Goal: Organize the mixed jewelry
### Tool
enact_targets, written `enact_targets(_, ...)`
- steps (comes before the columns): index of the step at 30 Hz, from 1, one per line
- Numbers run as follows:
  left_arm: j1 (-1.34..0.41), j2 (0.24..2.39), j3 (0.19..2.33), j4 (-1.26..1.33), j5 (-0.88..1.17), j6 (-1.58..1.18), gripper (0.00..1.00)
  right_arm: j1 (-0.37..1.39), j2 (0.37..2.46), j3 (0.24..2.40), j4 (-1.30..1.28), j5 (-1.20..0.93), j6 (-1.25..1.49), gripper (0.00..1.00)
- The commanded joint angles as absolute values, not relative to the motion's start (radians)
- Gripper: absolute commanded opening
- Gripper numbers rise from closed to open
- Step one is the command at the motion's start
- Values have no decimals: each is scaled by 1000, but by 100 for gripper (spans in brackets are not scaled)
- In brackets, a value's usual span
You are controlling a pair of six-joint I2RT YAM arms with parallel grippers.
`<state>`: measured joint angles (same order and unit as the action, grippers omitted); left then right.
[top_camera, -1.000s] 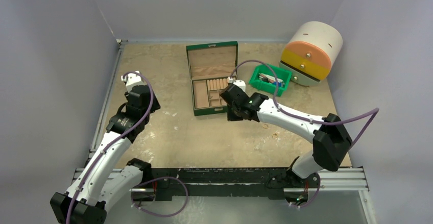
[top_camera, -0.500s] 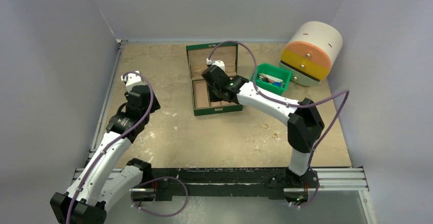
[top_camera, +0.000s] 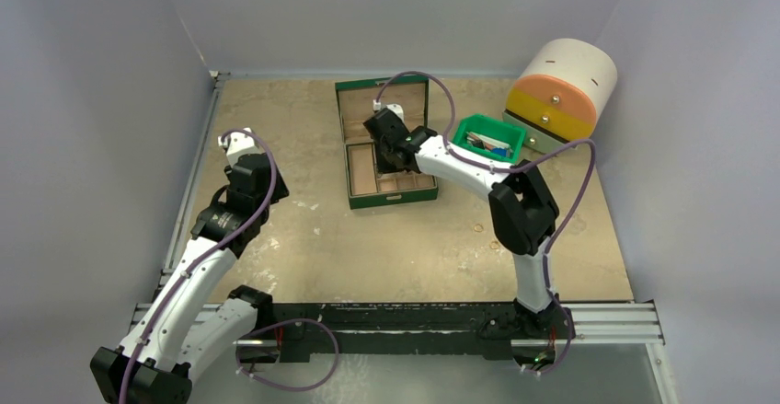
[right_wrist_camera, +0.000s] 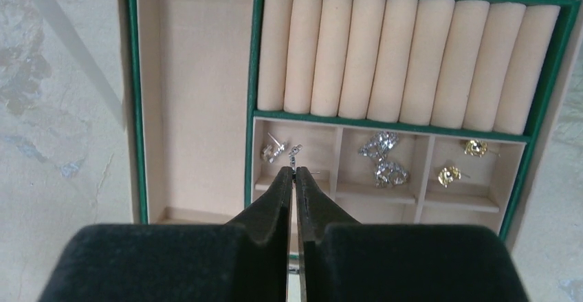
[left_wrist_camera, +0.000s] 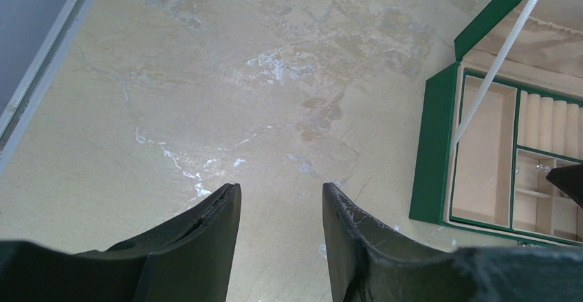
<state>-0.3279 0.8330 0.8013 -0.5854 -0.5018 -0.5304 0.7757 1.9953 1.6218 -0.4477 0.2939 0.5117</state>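
The right end effector [right_wrist_camera: 294,173] hangs over the open box [right_wrist_camera: 130,109], its fingers all but pressed together with only a sliver of a gap. Its tips sit above the left of three small front compartments, where silver studs [right_wrist_camera: 276,152] lie. A tiny pin shows right at the tips, and I cannot tell whether it is pinched. The middle compartment holds sparkly silver pieces [right_wrist_camera: 382,159] and the right one holds gold pieces [right_wrist_camera: 460,162]. The long compartment on the left is bare. Two small rings [top_camera: 477,228] lie out on the surface [left_wrist_camera: 206,75], well apart from the box. The left end effector [left_wrist_camera: 280,199] hovers over bare surface beside the box, fingers parted and holding nothing.
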Motion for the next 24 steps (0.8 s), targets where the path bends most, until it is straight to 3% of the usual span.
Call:
enact_targets(1,-331,828,828,-556,-515,-517,46,762,2005,1679,-414,251,509,7)
enact_targets(10,-331,832,829,-556,-517,-517,46,762,2009,1665,-406,234,533,23)
enact_targets(24,-331,834,828,-554,-510,-517,46,761,1764,1462,-407,263,576,24)
